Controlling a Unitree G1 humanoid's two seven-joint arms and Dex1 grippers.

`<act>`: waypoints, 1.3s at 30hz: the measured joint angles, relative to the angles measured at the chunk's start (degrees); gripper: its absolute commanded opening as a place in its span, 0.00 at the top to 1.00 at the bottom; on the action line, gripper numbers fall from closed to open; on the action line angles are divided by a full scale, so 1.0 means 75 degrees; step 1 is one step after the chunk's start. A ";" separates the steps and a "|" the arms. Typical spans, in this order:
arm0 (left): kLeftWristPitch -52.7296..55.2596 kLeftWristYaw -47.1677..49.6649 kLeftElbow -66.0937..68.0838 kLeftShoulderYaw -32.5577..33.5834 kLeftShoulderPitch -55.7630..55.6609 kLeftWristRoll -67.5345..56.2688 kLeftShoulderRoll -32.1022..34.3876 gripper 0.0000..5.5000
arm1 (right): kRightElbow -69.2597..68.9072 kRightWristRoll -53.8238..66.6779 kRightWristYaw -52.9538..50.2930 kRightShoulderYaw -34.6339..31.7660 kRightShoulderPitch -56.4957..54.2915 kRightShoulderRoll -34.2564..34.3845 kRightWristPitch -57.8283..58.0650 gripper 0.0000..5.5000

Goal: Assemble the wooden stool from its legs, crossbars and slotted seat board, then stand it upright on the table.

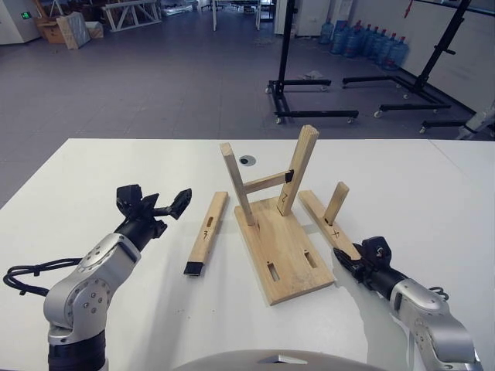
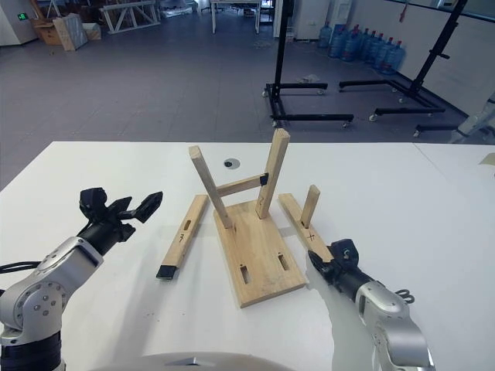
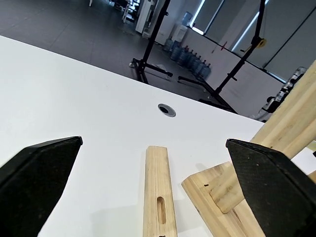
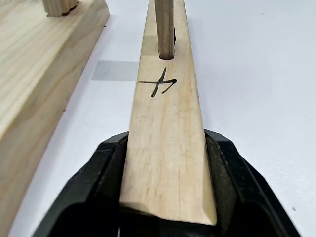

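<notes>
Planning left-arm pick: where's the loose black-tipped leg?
In the left eye view, the loose leg lies flat on the table, robot's left, between the open left pincer and the seat board.

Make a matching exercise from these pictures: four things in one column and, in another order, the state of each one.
Things
1. flat slotted wooden seat board
2. loose wooden leg with black end cap
3. wooden leg marked with a pen cross
4. left gripper

States
A. open, above the white table
B. clamped at one end by the right gripper
C. lying alone, untouched
D. lying flat, two upright legs standing in it

Pairs: 1-D, 2-C, 3-B, 4-A
</notes>
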 measured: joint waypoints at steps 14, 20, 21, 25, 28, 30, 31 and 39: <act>0.0784 -0.2013 0.0887 0.0919 -0.2291 -0.7417 0.2457 0.02 | -0.1309 0.6855 0.2231 -0.4578 -0.1528 -0.2591 0.2570 0.63; 0.0117 -0.0515 0.1468 -0.0719 -0.3329 -0.8612 0.1061 0.02 | -0.2219 0.8568 0.1737 -0.1988 -0.3082 -0.1934 0.3034 0.63; 0.0129 -0.0464 0.1465 -0.0877 -0.3326 -0.8620 0.0940 0.02 | -0.2283 0.8683 0.1619 -0.1793 -0.3145 -0.1800 0.3028 0.63; 0.0144 -0.0222 0.1241 -0.1220 -0.3172 -0.8628 0.0552 0.02 | -0.2646 0.9113 0.1207 -0.1213 -0.3300 -0.1431 0.2948 0.63; 0.0136 -0.0136 0.1127 -0.1287 -0.3179 -0.8629 0.0424 0.02 | -0.2801 0.9310 0.0901 -0.0841 -0.3377 -0.1231 0.2862 0.63; 0.0130 -0.0085 0.1127 -0.1293 -0.3277 -0.8631 0.0358 0.02 | -0.2847 0.9308 0.0734 -0.0526 -0.3377 -0.1107 0.2856 0.63; 0.0128 -0.0081 0.1127 -0.1294 -0.3334 -0.8632 0.0305 0.02 | -0.2862 0.9301 0.0677 -0.0370 -0.3377 -0.1054 0.2852 0.63; 0.0076 0.0253 0.1366 -0.1173 -0.4150 -0.8675 -0.0205 0.02 | -0.3005 0.8993 0.0440 0.0286 -0.3360 -0.0687 0.2705 0.63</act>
